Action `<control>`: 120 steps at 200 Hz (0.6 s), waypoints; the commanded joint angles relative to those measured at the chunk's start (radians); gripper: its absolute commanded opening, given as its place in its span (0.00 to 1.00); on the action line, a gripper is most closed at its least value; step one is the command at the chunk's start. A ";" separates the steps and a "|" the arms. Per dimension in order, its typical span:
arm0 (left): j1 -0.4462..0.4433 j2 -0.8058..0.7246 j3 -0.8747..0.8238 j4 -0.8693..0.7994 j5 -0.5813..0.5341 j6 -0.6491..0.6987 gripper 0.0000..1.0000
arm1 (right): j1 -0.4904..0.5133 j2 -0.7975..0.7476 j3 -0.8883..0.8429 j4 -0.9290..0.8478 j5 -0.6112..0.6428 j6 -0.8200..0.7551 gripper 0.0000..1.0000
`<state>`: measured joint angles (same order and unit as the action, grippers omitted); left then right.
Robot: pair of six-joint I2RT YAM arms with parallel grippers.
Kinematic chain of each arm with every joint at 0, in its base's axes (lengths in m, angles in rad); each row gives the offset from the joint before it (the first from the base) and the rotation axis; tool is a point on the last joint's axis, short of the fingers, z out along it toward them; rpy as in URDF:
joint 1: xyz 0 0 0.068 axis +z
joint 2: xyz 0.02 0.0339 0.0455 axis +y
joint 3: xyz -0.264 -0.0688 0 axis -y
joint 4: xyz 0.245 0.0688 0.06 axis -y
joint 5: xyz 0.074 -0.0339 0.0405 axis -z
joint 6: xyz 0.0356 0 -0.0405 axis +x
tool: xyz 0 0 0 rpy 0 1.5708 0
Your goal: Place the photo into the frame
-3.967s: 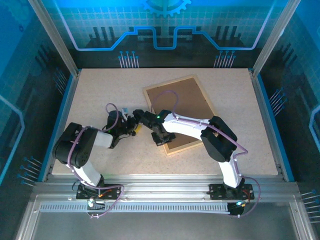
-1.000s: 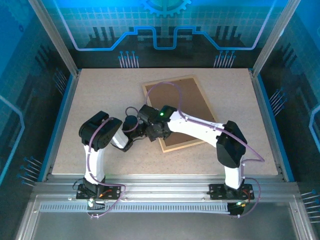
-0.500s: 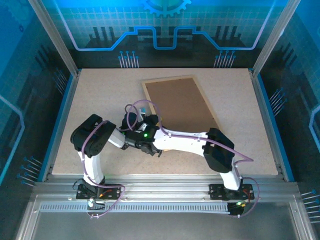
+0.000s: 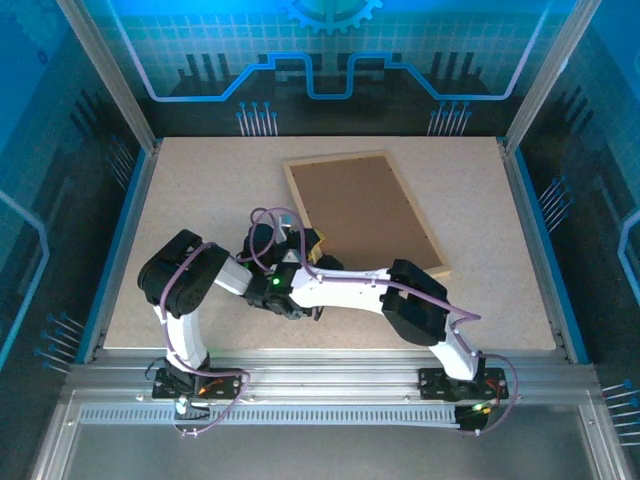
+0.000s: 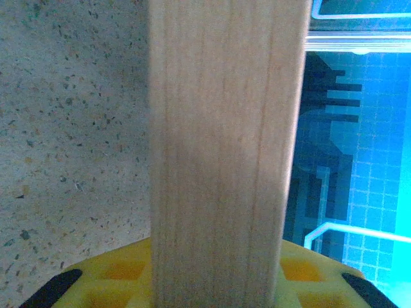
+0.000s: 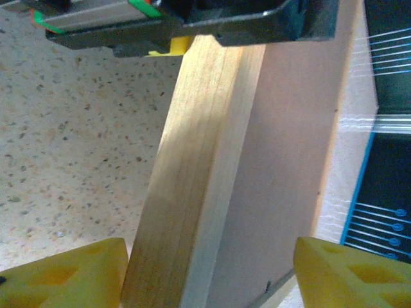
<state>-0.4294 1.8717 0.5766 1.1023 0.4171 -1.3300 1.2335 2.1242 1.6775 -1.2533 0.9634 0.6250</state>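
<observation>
Backdrop: a blue panel [image 4: 320, 50] printed with a grid, a gear outline and line patterns is seen at 12 o'clock behind the desk [image 4: 200, 190]. No lettering on it can be made out.

Task item: the frame [image 4: 365, 210] is found lying on the speckled desk with its brown backing board [image 4: 360, 200] uppermost. Its long axis runs from 11 o'clock to 5 o'clock, right of centre.

Obstructions: the frame's corner at 7 o'clock is covered in the top view by the right arm [image 4: 350, 287], which is stretched across it toward 9 o'clock. The left arm [image 4: 185, 285] is reached in from 8 o'clock to the same corner. Purple cables [image 4: 272, 215] are looped above both wrists.

Left pincer [image 5: 205, 285]: it is closed tightly on the frame's pale wooden rail. The rail is seen running upright between the yellow fingers [image 5: 106, 282].

Right pincer [image 6: 209, 273]: its jaws are held wide apart, astride the same rail. One yellow fingertip [image 6: 70, 276] is just beside the rail on the desk side; the other is set well apart over the backing board. No grip is seen. The left pincer is seen further up the rail in this view.
</observation>
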 commanded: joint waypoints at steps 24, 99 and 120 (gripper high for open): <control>0.000 -0.075 0.037 0.033 0.000 -0.072 0.26 | 0.043 0.090 0.019 -0.143 0.153 0.066 0.62; -0.008 -0.107 0.046 0.028 0.006 -0.086 0.25 | 0.048 0.138 0.014 -0.174 0.193 0.096 0.59; -0.010 -0.117 0.046 0.024 0.007 -0.093 0.25 | 0.041 0.136 0.003 -0.173 0.206 0.102 0.57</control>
<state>-0.4297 1.8332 0.5800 1.0729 0.4171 -1.3449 1.2758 2.2150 1.6966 -1.3697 1.1378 0.7326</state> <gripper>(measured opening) 0.299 0.583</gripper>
